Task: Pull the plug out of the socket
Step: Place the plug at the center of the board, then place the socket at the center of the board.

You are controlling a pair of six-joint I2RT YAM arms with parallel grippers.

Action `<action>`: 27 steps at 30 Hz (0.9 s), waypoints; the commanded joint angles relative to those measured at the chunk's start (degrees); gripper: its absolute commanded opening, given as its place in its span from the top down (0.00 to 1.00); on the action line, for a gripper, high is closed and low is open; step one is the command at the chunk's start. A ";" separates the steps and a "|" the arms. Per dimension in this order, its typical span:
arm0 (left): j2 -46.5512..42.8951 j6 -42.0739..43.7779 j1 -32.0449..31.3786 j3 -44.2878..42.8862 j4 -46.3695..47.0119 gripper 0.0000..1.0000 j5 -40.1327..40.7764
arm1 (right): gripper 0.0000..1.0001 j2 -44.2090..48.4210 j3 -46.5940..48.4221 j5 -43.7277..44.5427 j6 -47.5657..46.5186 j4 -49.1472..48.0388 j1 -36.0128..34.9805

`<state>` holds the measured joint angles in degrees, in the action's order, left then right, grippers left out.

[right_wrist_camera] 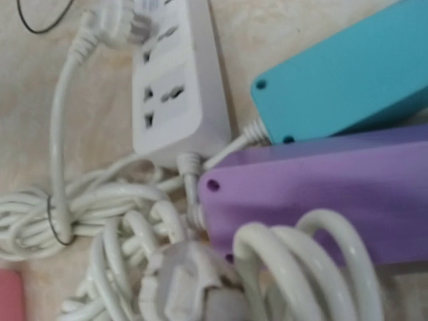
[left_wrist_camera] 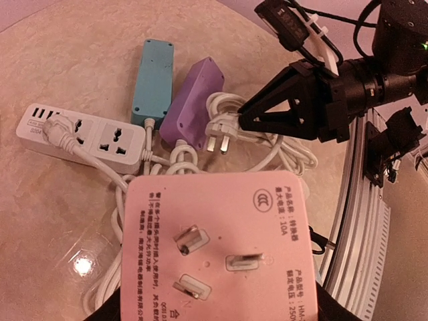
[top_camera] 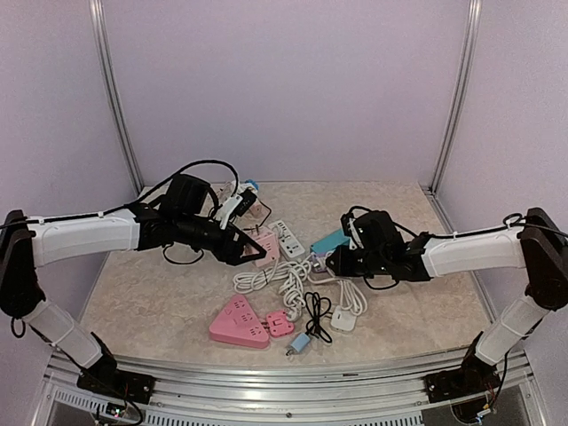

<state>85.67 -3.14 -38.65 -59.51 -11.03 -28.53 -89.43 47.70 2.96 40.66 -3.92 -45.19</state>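
The right gripper (left_wrist_camera: pixel 244 117) had its jaws clamped on the white plug (left_wrist_camera: pixel 221 128). The plug was out of any socket: its three prongs were bare and pointed away from the gripper. It hung just beside the end of the purple strip (left_wrist_camera: pixel 197 100), above loops of white cord (left_wrist_camera: pixel 287 157). In the right wrist view the plug (right_wrist_camera: pixel 177 281) showed low in the picture, blurred, against the corner of the purple strip (right_wrist_camera: pixel 321 187).

The left gripper (top_camera: pixel 253 248) held the pink adapter (left_wrist_camera: pixel 217 241) with its jaws pressed on two opposite sides. The face of the adapter with three metal prongs and a printed label was turned to the left wrist camera. The adapter and the plug were apart, not touching.

On the table (top_camera: pixel 142 293) the teal strip (left_wrist_camera: pixel 152 80) lay beside the purple one. The white strip (left_wrist_camera: pixel 93 137) lay near them, and a second plug (left_wrist_camera: pixel 61 130) sat in it at the end far from the teal strip. Nearer the arm bases lay a pink triangular strip (top_camera: pixel 238 322) with another pink adapter right beside it.
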 commanded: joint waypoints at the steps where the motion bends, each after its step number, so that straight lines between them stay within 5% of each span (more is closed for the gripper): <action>1: 2.78 -7.95 2.64 0.06 4.25 0.98 1.47 | 0.85 -0.48 0.17 -0.24 -1.81 -2.93 0.53; 9: -1.42 -13.35 2.79 7.35 3.74 0.97 12.12 | 0.39 4.78 0.49 1.35 -5.55 0.94 0.63; 12: -4.91 -15.92 3.37 12.35 1.12 0.95 15.17 | 0.29 7.61 -0.07 3.53 -6.30 1.72 0.56; 20: -13.88 -23.07 5.96 20.51 -4.80 0.95 18.72 | 0.24 11.06 0.02 6.18 -7.25 2.61 1.06; 27: -12.51 -23.49 6.13 20.24 -7.39 0.94 20.56 | 0.23 11.60 0.28 6.30 -7.78 2.76 1.07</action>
<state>72.51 -25.58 -32.91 -38.50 -16.80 -10.07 -79.26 47.72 8.21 33.85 -2.79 -44.80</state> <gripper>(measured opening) 0.630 0.765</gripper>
